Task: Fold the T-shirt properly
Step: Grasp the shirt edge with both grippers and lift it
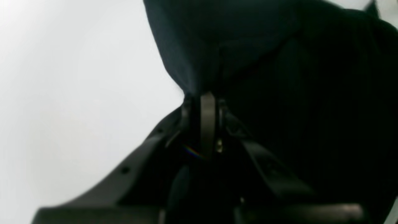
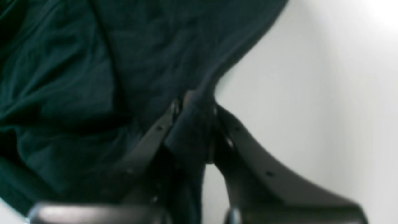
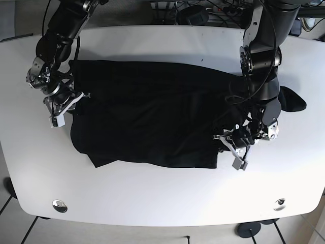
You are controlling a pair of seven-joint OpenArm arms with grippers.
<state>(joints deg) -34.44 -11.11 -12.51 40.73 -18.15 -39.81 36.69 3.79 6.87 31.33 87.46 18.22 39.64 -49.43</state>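
Fabric fills the middle of the white bench — a black T-shirt spread wide and partly folded, one sleeve poking out past its far right side. The left tool sits at the shirt's left edge, its fingers pressed together on a bunched edge of cloth. The right tool is at the opposite side edge, likewise pinching a fold of the T-shirt — the cloth rises in a peak from between its fingers.
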